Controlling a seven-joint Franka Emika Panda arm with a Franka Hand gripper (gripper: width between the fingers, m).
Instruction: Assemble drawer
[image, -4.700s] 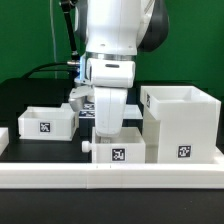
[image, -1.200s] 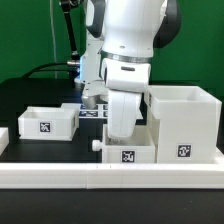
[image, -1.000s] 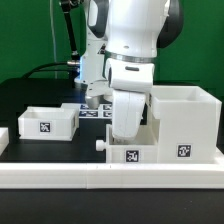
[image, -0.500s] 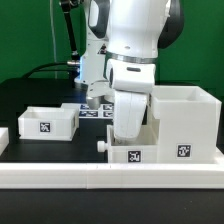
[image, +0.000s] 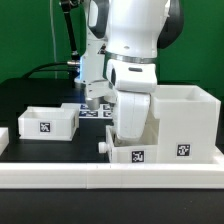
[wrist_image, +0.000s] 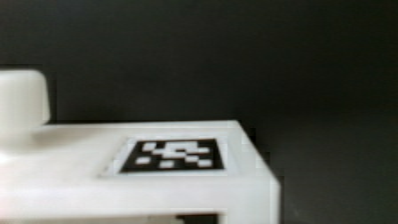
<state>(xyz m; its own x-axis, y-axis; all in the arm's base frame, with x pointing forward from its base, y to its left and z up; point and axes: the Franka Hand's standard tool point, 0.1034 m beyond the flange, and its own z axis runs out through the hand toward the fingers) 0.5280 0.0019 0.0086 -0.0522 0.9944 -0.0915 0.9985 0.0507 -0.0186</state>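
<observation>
**White tray under the pincer, close to the tall box**

The pincer (image: 131, 136) points straight down into a small white tray (image: 128, 153). Its fingers are hidden behind the big white arm (image: 135, 60) and the tray's wall. They are nearly closed, but I cannot tell if they are holding the tray. The wrist view does not show the fingers either. It shows the tray from close up, with its black-and-white tag (wrist_image: 173, 155) on a white face and its round knob (wrist_image: 18, 95) near one end.

In the exterior view the knob sticks out toward the exterior view's left. The tray sits on the black table (image: 40, 95), just behind the long white rail (image: 60, 178). On the exterior view's right, just beside the tray, stands the tall box (image: 185, 115). They look like they touch, but I cannot be sure. The other tray (image: 45, 120) lies well apart, on the exterior view's left. Behind it, flat on the table, is the marker board (image: 88, 113).
</observation>
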